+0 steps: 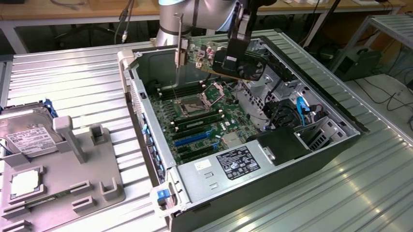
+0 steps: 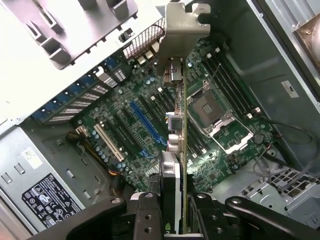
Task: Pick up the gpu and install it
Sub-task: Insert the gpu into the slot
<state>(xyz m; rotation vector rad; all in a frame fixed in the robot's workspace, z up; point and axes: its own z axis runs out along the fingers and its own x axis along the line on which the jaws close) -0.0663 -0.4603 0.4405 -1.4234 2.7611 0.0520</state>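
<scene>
The gpu [image 1: 205, 54] hangs in the air above the open computer case [image 1: 335, 126], over the end of the motherboard [image 1: 205, 121] nearest the arm's base and clear of everything below it. Its silver bracket [image 1: 179, 46] points down along the case's rear wall. The gripper [image 1: 232, 60] has its jaws drawn partway in and clamped on the card, one finger on each face, as the wrist view makes plain. There the card is seen edge-on, beside the long blue slot [image 2: 147, 125] and not yet over it. Doing this step well seems to call for keeping the card upright and parallel to the slot, with the bracket lined up against the rear opening and any descent kept slow and straight.
</scene>
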